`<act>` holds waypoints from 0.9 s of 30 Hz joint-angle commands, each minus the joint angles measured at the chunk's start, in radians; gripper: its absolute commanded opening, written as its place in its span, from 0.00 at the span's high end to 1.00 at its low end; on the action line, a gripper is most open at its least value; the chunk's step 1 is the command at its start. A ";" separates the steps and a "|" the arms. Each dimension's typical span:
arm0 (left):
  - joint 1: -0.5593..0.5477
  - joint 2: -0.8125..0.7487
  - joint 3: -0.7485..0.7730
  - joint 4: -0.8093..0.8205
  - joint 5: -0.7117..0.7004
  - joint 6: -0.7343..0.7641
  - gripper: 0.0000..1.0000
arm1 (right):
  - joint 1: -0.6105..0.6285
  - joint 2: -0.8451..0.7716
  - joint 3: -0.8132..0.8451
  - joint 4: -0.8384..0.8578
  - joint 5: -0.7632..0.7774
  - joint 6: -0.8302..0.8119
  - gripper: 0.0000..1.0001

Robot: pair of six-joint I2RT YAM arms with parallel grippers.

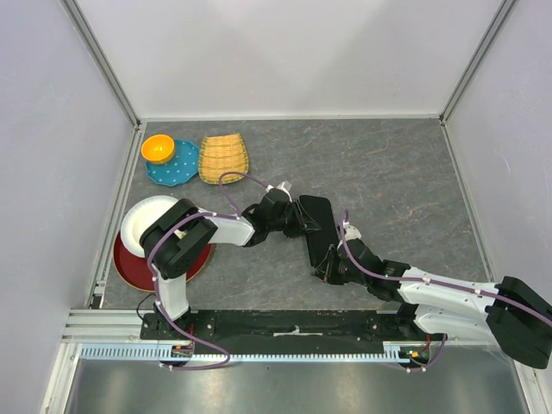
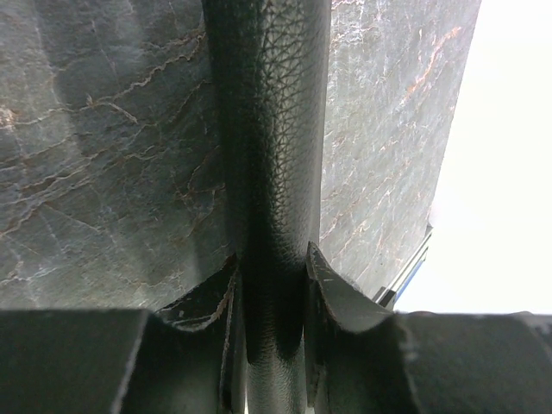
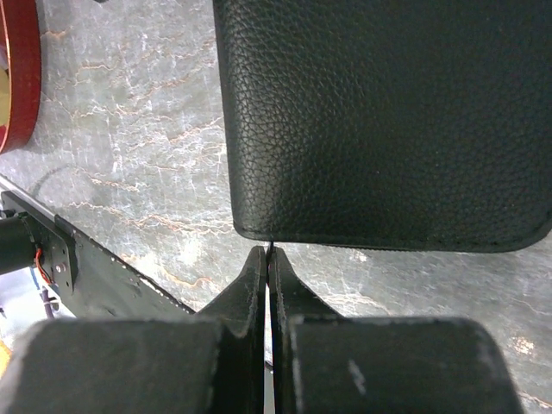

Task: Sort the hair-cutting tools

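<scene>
Now | one black case (image 1: 316, 222) | left pincer (image 2: 272, 263) clamping it | right pincer (image 3: 268, 255) pinched closed at its edge

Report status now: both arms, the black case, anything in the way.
Left tool shut on black case. Right tool pinched shut at its near edge. Scissors, comb not in view. Nothing blocking either arm.

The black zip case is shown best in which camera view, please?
The right wrist view: the black zip case fills its upper right part, pebbled face and lower edge sharp. The left wrist view shows only a narrow strip clamped in the left end effector. The top external view shows it small, partly under both arms.
</scene>
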 commanded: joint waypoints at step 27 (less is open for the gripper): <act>0.051 -0.030 0.084 -0.205 0.131 0.207 0.98 | 0.008 -0.002 0.056 -0.320 0.240 0.025 1.00</act>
